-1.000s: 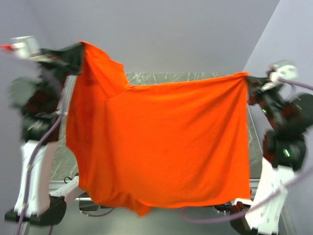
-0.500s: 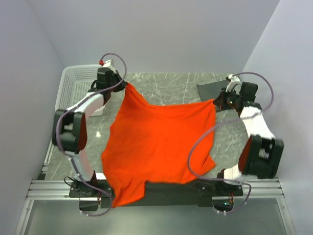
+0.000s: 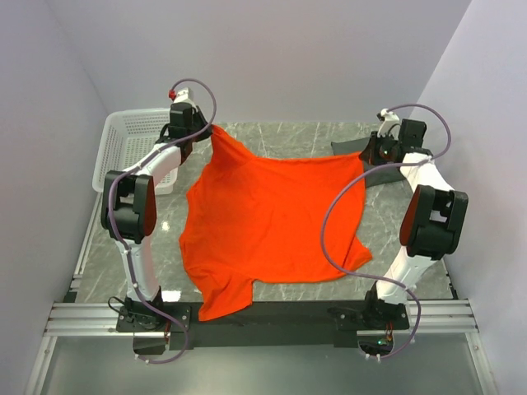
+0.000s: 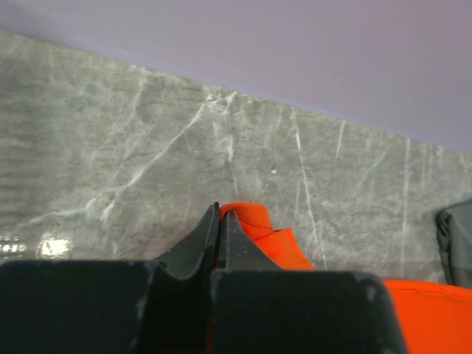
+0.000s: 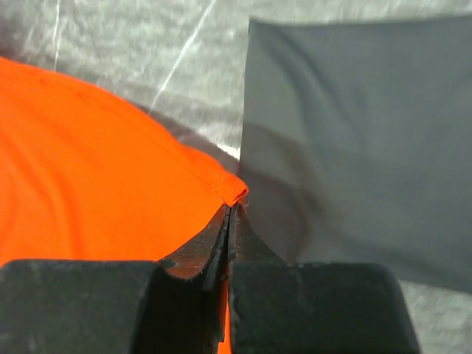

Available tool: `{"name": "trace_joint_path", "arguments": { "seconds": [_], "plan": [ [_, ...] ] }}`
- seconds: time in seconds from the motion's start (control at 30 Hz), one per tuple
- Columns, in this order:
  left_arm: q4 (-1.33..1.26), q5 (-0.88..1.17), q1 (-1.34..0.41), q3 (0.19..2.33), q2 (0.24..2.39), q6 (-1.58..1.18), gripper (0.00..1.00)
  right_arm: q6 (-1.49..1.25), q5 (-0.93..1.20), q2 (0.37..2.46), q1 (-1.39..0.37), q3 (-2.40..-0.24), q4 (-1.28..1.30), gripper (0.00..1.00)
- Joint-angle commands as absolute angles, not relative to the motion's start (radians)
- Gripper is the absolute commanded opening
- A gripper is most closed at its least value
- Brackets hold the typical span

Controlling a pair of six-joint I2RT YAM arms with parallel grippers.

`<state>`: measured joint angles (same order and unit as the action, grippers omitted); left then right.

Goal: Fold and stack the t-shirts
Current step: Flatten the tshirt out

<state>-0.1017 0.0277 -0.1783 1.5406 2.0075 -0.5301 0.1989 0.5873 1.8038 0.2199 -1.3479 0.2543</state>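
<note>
1. The orange t-shirt (image 3: 272, 222) lies spread across the middle of the table (image 3: 288, 133). Its two far corners are pinched up, and the cloth sags in a shallow curve between them.
2. Its near-left part, a sleeve-like flap, drapes over the table's near edge onto the black rail. A second flap juts out on the near right.
3. The cloth is bright, matte and soft, with gentle wrinkles. The right wrist view shows a stitched hem running along its edge to the held corner.
4. The left gripper (image 4: 221, 215) has its jaws pressed together on a small rolled fold of the orange hem, at the far-left corner.
5. The right gripper (image 5: 230, 210) is likewise clamped tight on the far-right corner, with only a nub of orange poking past the tips.
6. The dark grey t-shirt (image 5: 361, 133) lies flat at the far right of the table, just beside that held corner. It is smooth, with straight edges and a squared corner, and the gripper's shadow falls on it.
7. The white basket (image 3: 123, 140) stands at the far left of the table. It is plastic with lattice walls, and the left arm reaches past its right side. Both shirts lie outside it.
8. The table top is grey stone-patterned with pale veins, and glossy enough to show a bright reflection.
</note>
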Motion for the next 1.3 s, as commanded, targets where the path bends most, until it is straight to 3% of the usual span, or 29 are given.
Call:
{"name": "trace_joint_path", "arguments": {
  "seconds": [0.0, 0.33, 0.47, 0.7, 0.93, 1.07, 1.27],
  "plan": [
    [-0.126, -0.033, -0.178, 1.565, 1.997, -0.488, 0.0, 0.207, 0.626, 1.821, 0.206, -1.414, 0.242, 0.0],
    [-0.192, -0.094, -0.176, 1.442, 1.858, -0.449, 0.0, 0.143, 0.928, 1.643, 0.202, -1.305, 0.035, 0.0],
    [-0.209, -0.029, -0.172, 1.404, 1.813, -0.459, 0.0, 0.248, 0.904, 1.548, 0.201, -1.315, 0.184, 0.0],
    [-0.327, 0.124, -0.172, 1.191, 1.447, -0.538, 0.0, 0.42, 0.862, 1.043, 0.202, -1.235, 0.44, 0.0],
    [-0.198, 0.032, -0.175, 1.209, 0.933, -0.542, 0.01, 0.379, 0.721, 0.871, 0.206, -1.63, 0.718, 0.0],
    [-0.111, 0.003, -0.175, 1.368, 0.822, -0.515, 0.01, 0.316, 0.617, 0.851, 0.206, -1.944, 0.793, 0.0],
    [-0.032, 0.003, -0.176, 1.545, 0.804, -0.506, 0.01, 0.259, 0.443, 0.819, 0.215, -2.126, 0.755, 0.0]
  ]
}}
